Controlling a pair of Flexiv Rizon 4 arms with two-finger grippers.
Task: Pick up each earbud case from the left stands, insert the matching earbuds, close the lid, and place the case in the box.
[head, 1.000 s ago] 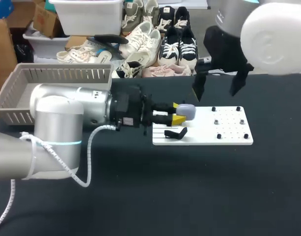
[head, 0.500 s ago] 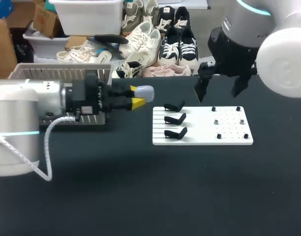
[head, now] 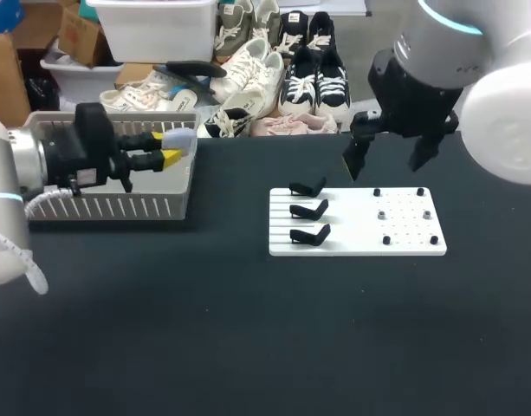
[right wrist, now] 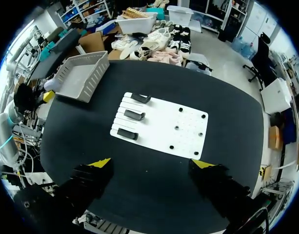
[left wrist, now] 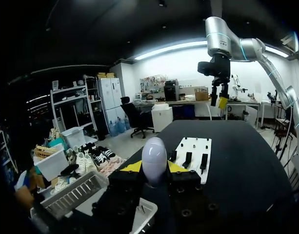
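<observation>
Left pincer [head: 171,147] is clamped on the pale earbud case [head: 180,139], both yellow tips against its sides. The case is held above the slatted box [head: 118,206], just inside its right wall. The box sits at the far-left corner of the bench [head: 248,347]. The white board [head: 404,234] lies right of centre near the far edge, well apart from the box. Three black stands [head: 307,211] line its left end. Right pincer [head: 385,163] hangs above the board's far edge, fingers spread wide, holding nothing.
</observation>
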